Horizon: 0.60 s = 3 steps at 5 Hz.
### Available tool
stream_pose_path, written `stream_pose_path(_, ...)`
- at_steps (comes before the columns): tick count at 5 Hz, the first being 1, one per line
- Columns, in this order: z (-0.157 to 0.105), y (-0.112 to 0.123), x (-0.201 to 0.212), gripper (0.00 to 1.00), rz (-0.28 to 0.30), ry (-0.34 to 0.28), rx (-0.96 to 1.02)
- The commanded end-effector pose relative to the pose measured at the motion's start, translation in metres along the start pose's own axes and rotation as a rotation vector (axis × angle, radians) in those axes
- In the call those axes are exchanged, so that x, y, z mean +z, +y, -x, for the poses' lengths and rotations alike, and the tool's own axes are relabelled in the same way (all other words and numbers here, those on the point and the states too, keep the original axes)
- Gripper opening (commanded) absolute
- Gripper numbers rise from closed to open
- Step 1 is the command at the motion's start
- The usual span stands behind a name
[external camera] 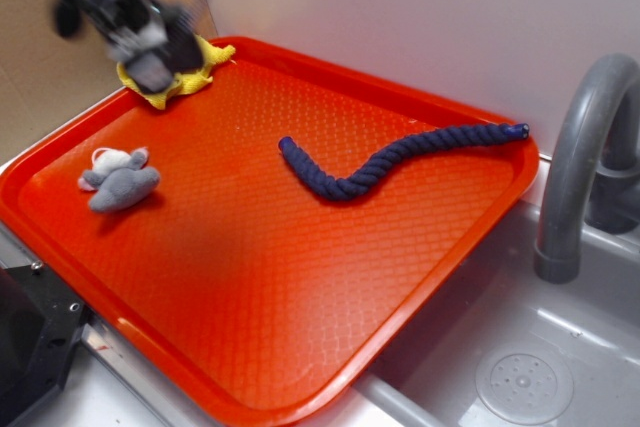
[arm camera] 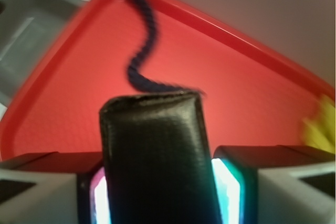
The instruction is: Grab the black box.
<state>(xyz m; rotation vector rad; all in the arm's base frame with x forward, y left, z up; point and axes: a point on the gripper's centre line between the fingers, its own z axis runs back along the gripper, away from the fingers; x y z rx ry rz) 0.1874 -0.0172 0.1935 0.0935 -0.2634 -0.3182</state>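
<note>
- Orange-red and waffle-textured, a plastic tray (external camera: pixel 260 297) fills a grey counter beside a sink (external camera: pixel 520 377), with a plain pale wall behind and a brown board at the far left corner.
- Clamped between the two finger pads, the black box (arm camera: pixel 155 161) stands upright in the wrist view, its wrinkled, faintly shiny wrapping filling the gap from pad to pad; no label or writing can be read on it.
- In the wrist view the gripper (arm camera: pixel 157 192) has its jaws closed against both sides of the box, the pads glowing teal and pink where they meet it.
- From the exterior view the gripper (external camera: pixel 140 32) is a motion-blurred dark shape at the tray's far left corner, and the box itself cannot be made out in the blur.
- Just under that blur lies a yellow cloth (external camera: pixel 185 77), crumpled against the tray's rim; its edge shows at the right of the wrist view (arm camera: pixel 320 127).
- A grey plush toy (external camera: pixel 120 180) rests on the tray's left side, well apart from the cloth.
- A dark blue twisted rope (external camera: pixel 400 155) snakes across the middle of the tray toward the right rim; it also appears beyond the box (arm camera: pixel 142 45).
- A curved grey faucet (external camera: pixel 580 147) rises at the right above the sink's round drain (external camera: pixel 524 385).
- No brand or text is legible anywhere.
</note>
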Motion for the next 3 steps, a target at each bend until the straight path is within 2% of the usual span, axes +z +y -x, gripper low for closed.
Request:
stream_pose_path(1, 0.019, 0.019, 0.017, 0.0, -0.085, -0.012, 0.514)
stream_pose_path(2, 0.012, 0.011, -0.005, 0.0, -0.112, 0.045, 0.556)
stream_pose_path(3, -0.009, 0.025, -0.026, 0.0, -0.102, 0.063, 0.543)
